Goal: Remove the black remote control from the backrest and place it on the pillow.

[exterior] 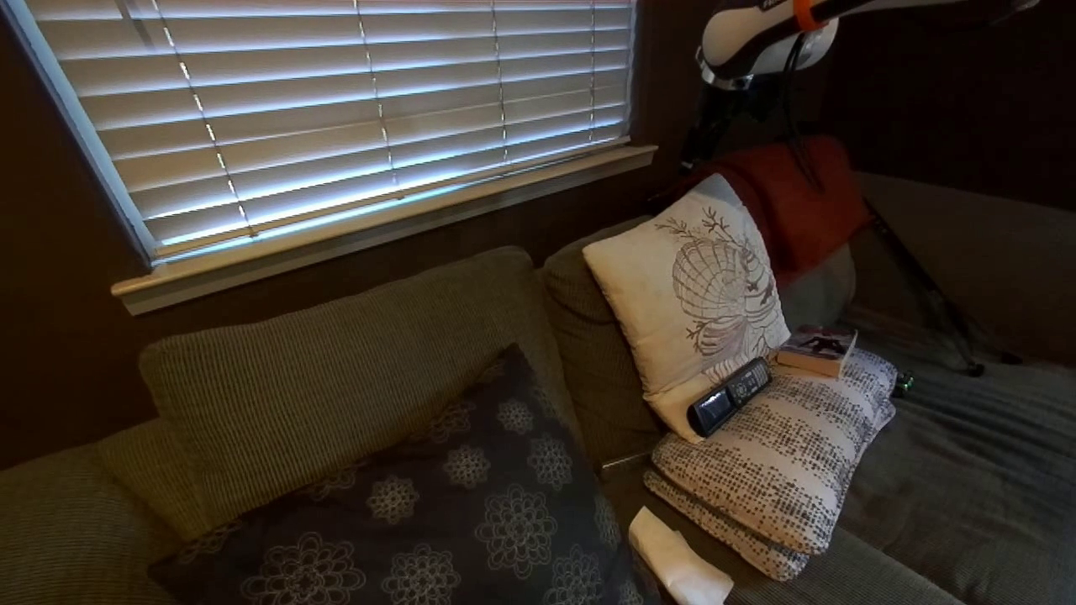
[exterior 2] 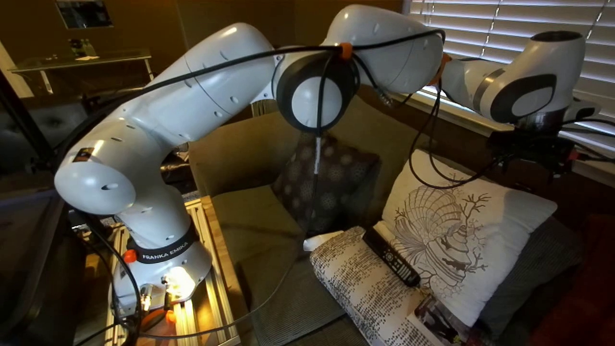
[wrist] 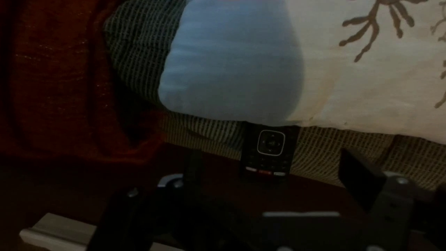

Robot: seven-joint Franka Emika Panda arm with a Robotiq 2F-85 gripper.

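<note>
The black remote control (wrist: 270, 148) shows in the wrist view, lying on the ribbed olive-brown backrest (wrist: 324, 153). One end is hidden under the cream shell-print cushion; I cannot make it out in either exterior view. My gripper (wrist: 270, 165) is open, with its dark fingers apart on either side of the remote in the picture, touching nothing visible. In an exterior view the gripper (exterior 2: 528, 166) hangs above and behind the shell-print cushion's top. The low pillow (exterior: 773, 445), pale with rows of dark specks, lies on the sofa seat; it also shows in an exterior view (exterior 2: 355, 269).
The shell-print cushion (exterior: 714, 277) stands between gripper and pillow. A longer remote (exterior: 730, 397) and a book (exterior: 817, 349) lie on the pillow. A red-orange cloth (wrist: 59, 87) is beside the backrest. The windowsill (exterior: 403, 210) is close to the arm. A dark flowered cushion (exterior: 454, 504) leans nearby.
</note>
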